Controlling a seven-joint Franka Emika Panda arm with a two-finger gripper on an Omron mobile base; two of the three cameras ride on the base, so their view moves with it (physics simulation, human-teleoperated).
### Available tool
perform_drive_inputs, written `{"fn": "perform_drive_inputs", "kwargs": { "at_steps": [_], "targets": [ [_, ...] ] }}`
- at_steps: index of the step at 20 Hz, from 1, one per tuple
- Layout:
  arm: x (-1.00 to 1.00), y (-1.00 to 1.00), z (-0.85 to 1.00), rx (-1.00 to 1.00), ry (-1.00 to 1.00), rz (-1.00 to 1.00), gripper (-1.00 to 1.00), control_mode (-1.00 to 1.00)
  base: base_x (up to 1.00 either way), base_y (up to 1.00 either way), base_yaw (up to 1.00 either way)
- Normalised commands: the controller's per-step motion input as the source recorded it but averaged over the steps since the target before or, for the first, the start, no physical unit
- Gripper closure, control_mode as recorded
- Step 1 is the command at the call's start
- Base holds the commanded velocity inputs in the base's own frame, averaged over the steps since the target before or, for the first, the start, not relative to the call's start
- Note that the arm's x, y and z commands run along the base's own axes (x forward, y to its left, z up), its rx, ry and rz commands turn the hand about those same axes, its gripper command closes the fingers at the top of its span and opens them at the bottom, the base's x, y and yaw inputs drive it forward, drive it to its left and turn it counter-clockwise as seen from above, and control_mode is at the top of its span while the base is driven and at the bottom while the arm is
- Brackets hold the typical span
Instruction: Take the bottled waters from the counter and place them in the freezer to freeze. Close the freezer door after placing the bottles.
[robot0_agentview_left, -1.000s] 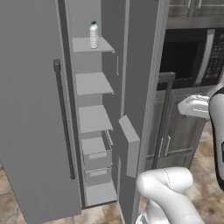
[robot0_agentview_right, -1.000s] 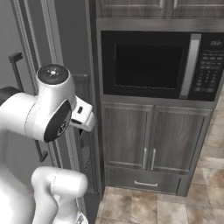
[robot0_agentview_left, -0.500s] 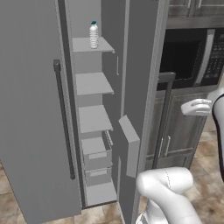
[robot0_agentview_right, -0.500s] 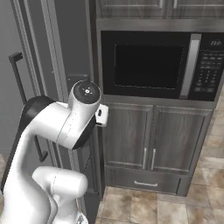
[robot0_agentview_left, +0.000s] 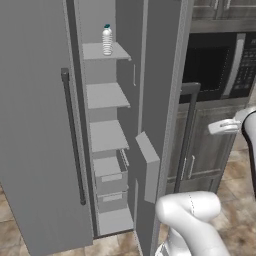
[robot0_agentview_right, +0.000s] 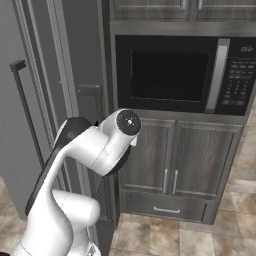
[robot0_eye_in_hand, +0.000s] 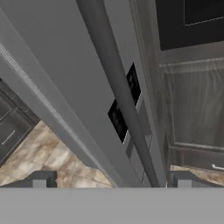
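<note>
I see one bottle (robot0_agentview_left: 107, 40) standing upright on the top shelf (robot0_agentview_left: 102, 51) of the freezer (robot0_agentview_left: 107, 135), near the front edge, so I judge that this part of the task is done for that bottle; the other bottle and the counter I cannot find from here. The freezer door (robot0_agentview_left: 35, 130) stands wide open to the right, with its long dark handle (robot0_agentview_left: 73, 137) turned toward me, and it must be closed only at the end. My gripper (robot0_eye_in_hand: 111, 180) has its fingers spread wide and holds nothing; in the hand view the two tips stand at both sides of a long grey bar handle (robot0_eye_in_hand: 120, 100), which belongs to the open freezer door (robot0_eye_in_hand: 65, 78) with the dark dispenser recess (robot0_eye_in_hand: 124, 105). I think the hand is there because the arm (robot0_agentview_right: 95, 150) swings away from the freezer toward the right side, where the microwave (robot0_agentview_right: 175, 75) and the grey cabinets (robot0_agentview_right: 175, 160) are. What stands in the way is this freezer door itself, which is just beside the hand, so a careless turn could hit its handle. The lower shelves and the drawers (robot0_agentview_left: 111, 182) of the freezer are free.
</note>
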Motion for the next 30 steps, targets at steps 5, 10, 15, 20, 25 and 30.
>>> {"fn": "perform_drive_inputs", "kwargs": {
  "at_steps": [5,10,15,20,25,30],
  "targets": [
    [0.19,0.00,-0.18,0.00,0.10,0.00,-1.00,-1.00,0.00,0.00,0.00],
    [0.25,-0.01,-0.10,0.00,0.09,0.00,-1.00,-1.00,0.00,0.00,0.00],
    [0.18,0.00,-0.12,0.00,0.00,0.00,-1.00,-1.00,0.00,0.00,0.00],
    [0.28,0.00,-0.18,0.00,0.00,0.00,-1.00,-1.00,0.00,0.00,0.00],
    [0.33,0.00,-0.12,0.00,0.00,0.00,-1.00,-1.00,0.00,0.00,0.00],
    [0.29,0.00,0.00,0.00,-0.01,0.00,-1.00,-1.00,0.00,0.00,0.00]
  ]
}}
